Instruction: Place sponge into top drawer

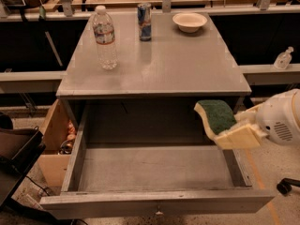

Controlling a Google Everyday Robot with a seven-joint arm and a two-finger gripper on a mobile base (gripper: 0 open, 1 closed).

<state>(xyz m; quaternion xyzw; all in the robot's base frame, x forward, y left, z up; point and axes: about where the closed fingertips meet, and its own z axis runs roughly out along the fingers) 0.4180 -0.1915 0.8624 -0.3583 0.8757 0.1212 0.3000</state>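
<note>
Dim warm overhead light: sheen on the tabletop [187,64], shadow at the back of the top drawer [154,168]; the gripper [229,132], clasping the sponge [216,115] above the drawer's right wall, is well lit

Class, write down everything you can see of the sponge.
The sponge has a dark green scouring face on pale yellow foam, with wavy sides. Tilted, green face toward the camera, it is pinched by the gripper, reaching in from the right, above the right side of the open top drawer, touching nothing else.
</note>
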